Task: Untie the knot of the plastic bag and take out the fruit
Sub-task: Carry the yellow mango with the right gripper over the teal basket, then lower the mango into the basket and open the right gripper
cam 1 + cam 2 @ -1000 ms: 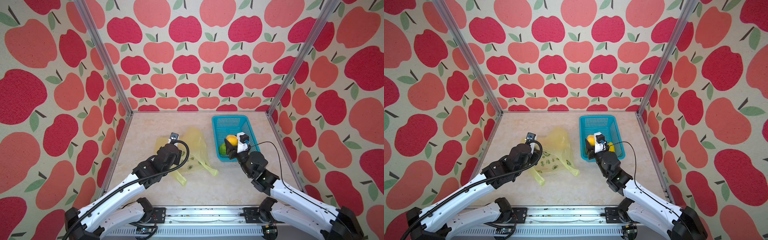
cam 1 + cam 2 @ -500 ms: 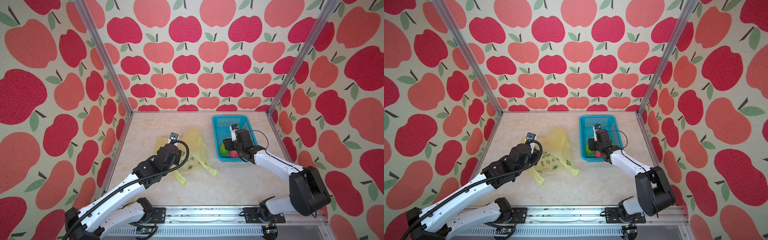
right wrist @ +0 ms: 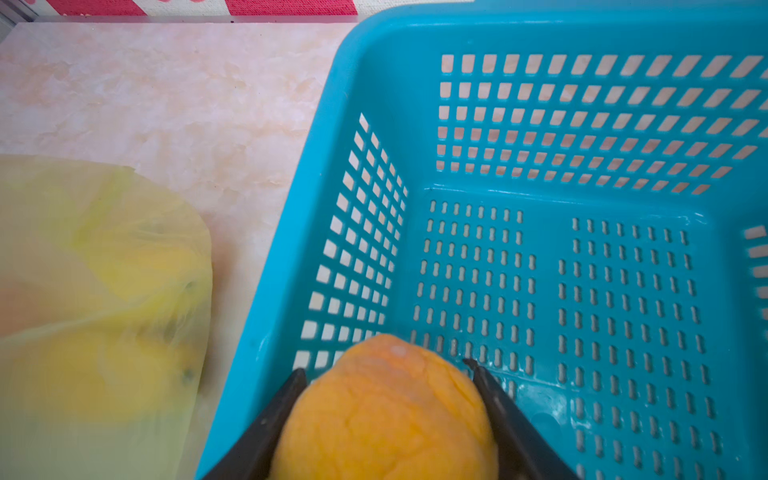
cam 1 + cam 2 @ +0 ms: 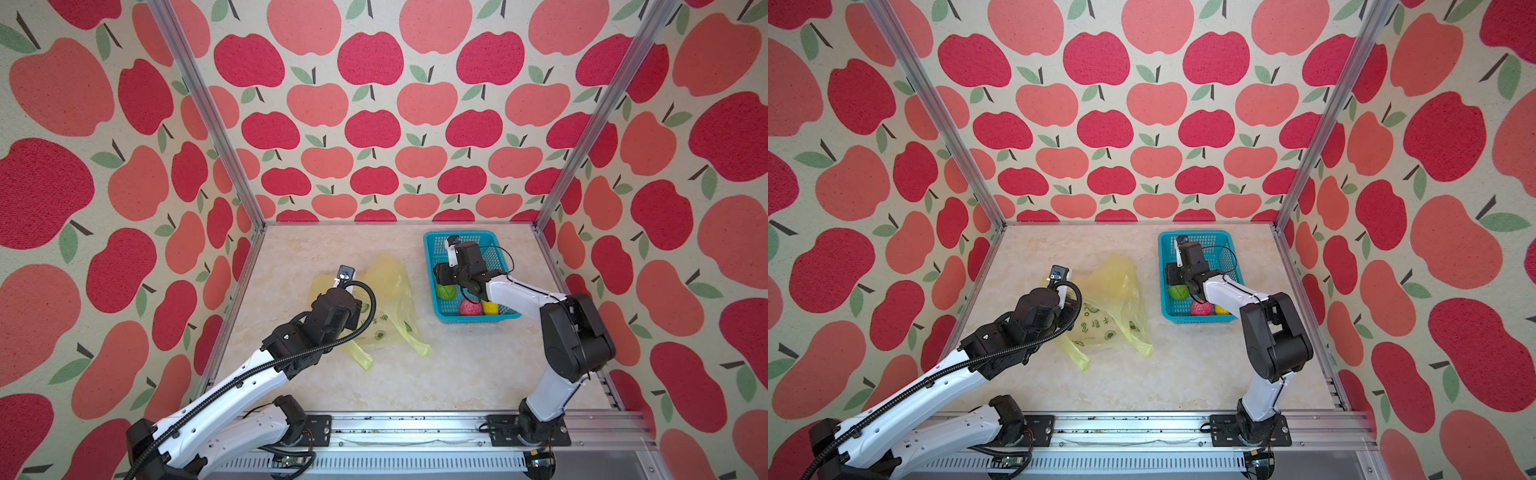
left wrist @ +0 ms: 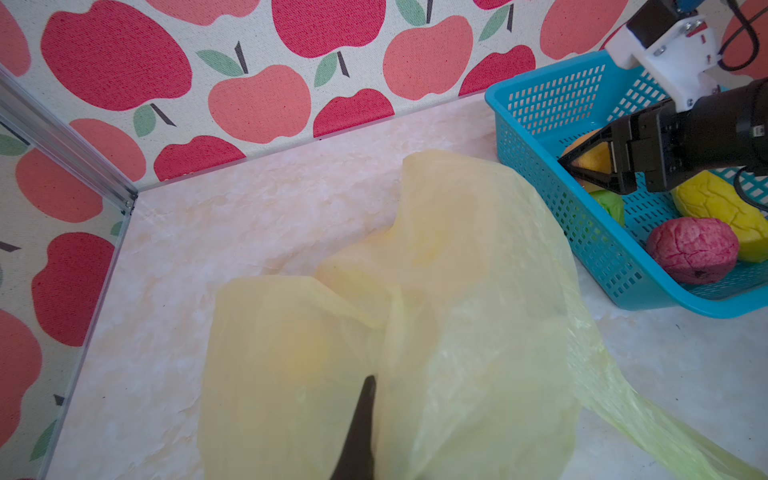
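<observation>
Fingers (image 3: 500, 405) of your right gripper (image 3: 386, 370) held the fruit (image 3: 386, 419); left gripper (image 5: 368, 397) pinched the plastic bag (image 5: 478, 332). You needed a soft drop at 12 o'clock in the basket (image 4: 459, 235).

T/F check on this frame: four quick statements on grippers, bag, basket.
1. The right gripper holds an orange fruit at the basket. True.
2. The basket holds no loose fruit. False: a green fruit, a pink fruit and a yellow fruit lie in it.
3. The plastic bag lies inside the basket. False: it lies on the table beside it.
4. The left gripper is shut on the plastic bag. True.
</observation>
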`<state>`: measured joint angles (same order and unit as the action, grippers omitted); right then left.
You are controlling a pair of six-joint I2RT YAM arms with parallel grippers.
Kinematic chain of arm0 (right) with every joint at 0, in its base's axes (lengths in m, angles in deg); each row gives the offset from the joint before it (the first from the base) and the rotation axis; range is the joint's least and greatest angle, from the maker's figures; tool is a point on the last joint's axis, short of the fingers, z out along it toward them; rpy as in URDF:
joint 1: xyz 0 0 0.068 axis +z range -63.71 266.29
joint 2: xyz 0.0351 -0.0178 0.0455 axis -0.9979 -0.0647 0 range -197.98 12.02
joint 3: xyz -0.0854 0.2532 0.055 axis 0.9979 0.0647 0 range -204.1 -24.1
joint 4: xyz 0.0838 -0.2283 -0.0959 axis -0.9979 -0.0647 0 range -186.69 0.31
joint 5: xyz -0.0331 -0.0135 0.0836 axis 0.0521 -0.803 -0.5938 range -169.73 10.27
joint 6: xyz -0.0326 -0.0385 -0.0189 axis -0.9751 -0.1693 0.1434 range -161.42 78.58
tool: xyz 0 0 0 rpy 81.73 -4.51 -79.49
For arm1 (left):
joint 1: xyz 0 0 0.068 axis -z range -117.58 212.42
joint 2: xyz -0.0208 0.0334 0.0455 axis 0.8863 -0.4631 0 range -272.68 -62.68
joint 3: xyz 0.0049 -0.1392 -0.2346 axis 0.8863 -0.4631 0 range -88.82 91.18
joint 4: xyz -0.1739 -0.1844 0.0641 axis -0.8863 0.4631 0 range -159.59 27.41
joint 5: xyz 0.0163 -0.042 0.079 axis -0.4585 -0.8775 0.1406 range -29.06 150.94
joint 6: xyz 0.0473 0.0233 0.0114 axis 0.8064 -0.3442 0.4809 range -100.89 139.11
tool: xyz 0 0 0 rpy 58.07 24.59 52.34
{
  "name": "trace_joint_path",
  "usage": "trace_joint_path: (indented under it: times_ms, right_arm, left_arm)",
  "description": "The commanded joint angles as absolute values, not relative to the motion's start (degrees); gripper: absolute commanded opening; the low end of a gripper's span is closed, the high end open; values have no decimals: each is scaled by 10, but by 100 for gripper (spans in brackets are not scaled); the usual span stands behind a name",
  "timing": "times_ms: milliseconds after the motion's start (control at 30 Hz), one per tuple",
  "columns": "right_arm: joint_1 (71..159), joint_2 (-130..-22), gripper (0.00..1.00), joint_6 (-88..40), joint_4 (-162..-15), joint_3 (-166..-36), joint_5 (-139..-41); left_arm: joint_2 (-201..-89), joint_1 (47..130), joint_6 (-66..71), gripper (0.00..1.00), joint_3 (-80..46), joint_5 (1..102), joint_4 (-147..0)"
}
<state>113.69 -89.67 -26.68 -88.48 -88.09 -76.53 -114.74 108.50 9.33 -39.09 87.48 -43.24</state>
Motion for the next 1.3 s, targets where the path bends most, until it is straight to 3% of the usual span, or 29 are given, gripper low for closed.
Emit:
trace_joint_path:
  times_ms: [0,133,567,833,1033,1267]
  right_arm:
    - [1136,-939,47,-257,-935,-891,-782]
    - [1136,-963,58,-264,-940,-906,-767]
    - [1129,-1047,73,-258,-1014,-990,-746]
    - [1130,-1018,75,-249,-992,-964,-786]
    - [1142,-945,82,-238,-963,-902,-791]
    - [1157,-887,73,-227,-965,-856,-791]
  left_arm:
    - [-1142,1082,85,0,-396,876,-434]
    - [-1146,1081,86,0,-396,878,-436]
    - [-1151,1081,87,0,-395,875,-436]
    - [-1152,1081,87,0,-395,873,-437]
    - [-1153,1081,87,0,-394,871,-436]
    - [-1153,1081,86,0,-394,868,-434]
